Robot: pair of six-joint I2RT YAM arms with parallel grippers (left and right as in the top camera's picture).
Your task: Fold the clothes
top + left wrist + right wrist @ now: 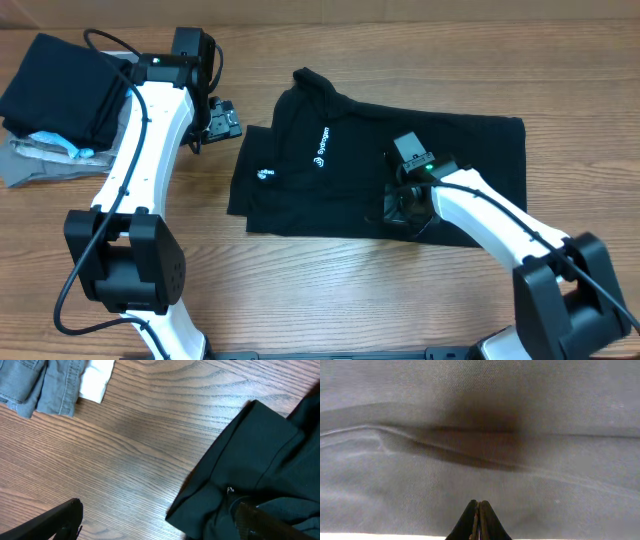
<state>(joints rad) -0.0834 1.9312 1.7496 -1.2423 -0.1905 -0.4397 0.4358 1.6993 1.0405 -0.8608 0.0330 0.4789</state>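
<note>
The soft black collared shirt (330,150) is judged partly folded on the wooden tabletop (330,290). Left tool (222,120) is spread wide, empty. Right tool (479,510) is closed, with the shirt's fabric pinched.

A black collared shirt (350,170) lies spread on the wooden table (320,290), white logo (321,150) up. The right gripper (398,208) sits on it. The left gripper (222,122) hovers beside its sleeve, near folded garments (60,80).

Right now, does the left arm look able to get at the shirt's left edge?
Probably yes. The left claw is open right beside the shirt, one finger over its edge; only bare table lies between. The right claw sits mid-shirt, out of the way.
</note>
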